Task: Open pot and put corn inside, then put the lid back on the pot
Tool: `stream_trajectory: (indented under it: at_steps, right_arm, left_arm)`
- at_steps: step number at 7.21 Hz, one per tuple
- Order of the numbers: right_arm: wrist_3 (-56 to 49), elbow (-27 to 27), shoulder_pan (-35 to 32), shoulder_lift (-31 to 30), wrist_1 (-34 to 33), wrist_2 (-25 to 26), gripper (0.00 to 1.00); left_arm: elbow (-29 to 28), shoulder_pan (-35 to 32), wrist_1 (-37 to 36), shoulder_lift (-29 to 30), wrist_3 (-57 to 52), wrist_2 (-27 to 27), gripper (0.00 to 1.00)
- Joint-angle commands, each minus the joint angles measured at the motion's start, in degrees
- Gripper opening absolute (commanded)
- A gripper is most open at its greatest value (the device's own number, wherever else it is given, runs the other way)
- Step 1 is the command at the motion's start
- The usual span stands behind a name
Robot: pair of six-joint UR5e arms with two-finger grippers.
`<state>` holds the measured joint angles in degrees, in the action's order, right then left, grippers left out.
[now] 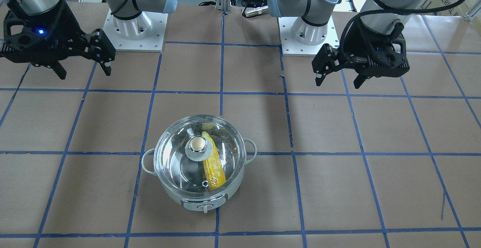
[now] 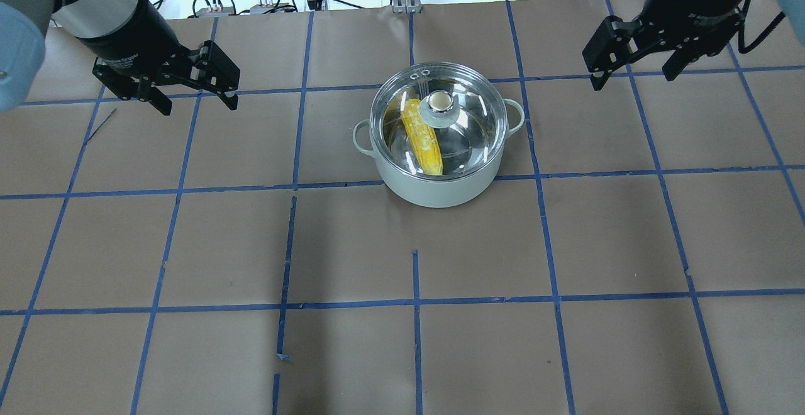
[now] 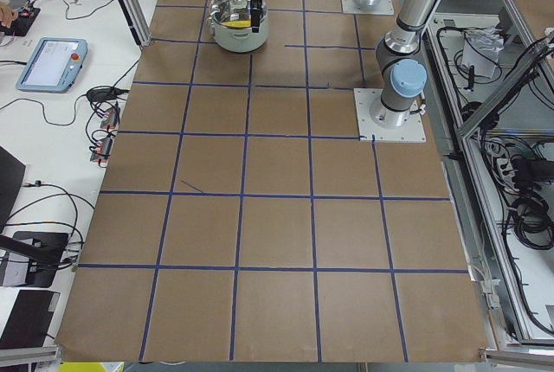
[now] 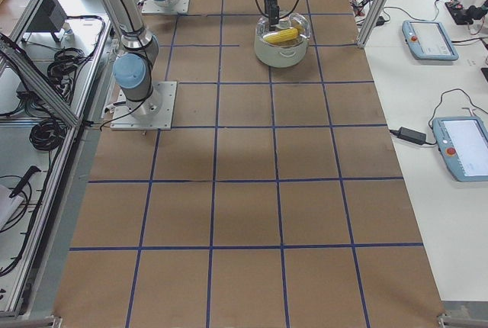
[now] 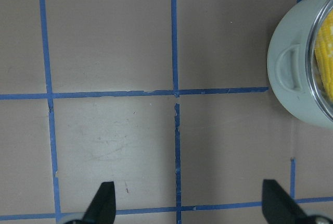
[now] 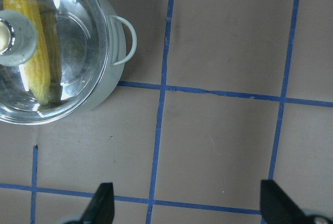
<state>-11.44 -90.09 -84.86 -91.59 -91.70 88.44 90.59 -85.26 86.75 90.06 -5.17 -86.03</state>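
The pale grey-white pot [image 1: 232, 192] stands on the table between the two arms, control knob facing away from the robot. The glass lid [image 1: 176, 167] sits on it, beige knob [image 1: 198, 143] up. The yellow corn [image 1: 214, 168] lies inside under the glass. The pot [image 2: 434, 192], lid [image 2: 479, 127] and corn [image 2: 422, 139] also show in the overhead view. My left gripper [image 2: 199, 107] is open and empty, raised well left of the pot. My right gripper [image 2: 632, 80] is open and empty, raised well to its right. The left wrist view shows the pot's handle side [image 5: 291, 78], the right wrist view the lidded pot [image 6: 106, 86].
The table is brown paper with a blue tape grid [image 2: 415, 302]. The two arm bases [image 1: 135, 28] [image 1: 306, 30] stand on white plates at the robot's side. Cables and plugs [image 2: 264, 0] lie beyond the far edge. Teach pendants [image 4: 431, 38] lie on the side bench.
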Motion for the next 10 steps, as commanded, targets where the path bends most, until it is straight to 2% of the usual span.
stream_trajectory:
  at_steps: [1,10]
  right_arm:
    - [0.1,-2.9,0.0,-2.1,-1.6,0.1,0.98]
    - [-0.2,-2.7,-1.5,-1.7,-2.2,0.0,0.98]
  left_arm:
    - [0.0,0.0,-0.1,0.0,0.0,0.1,1.0]
    - [0.1,0.3,-0.1,0.1,-0.1,0.1,1.0]
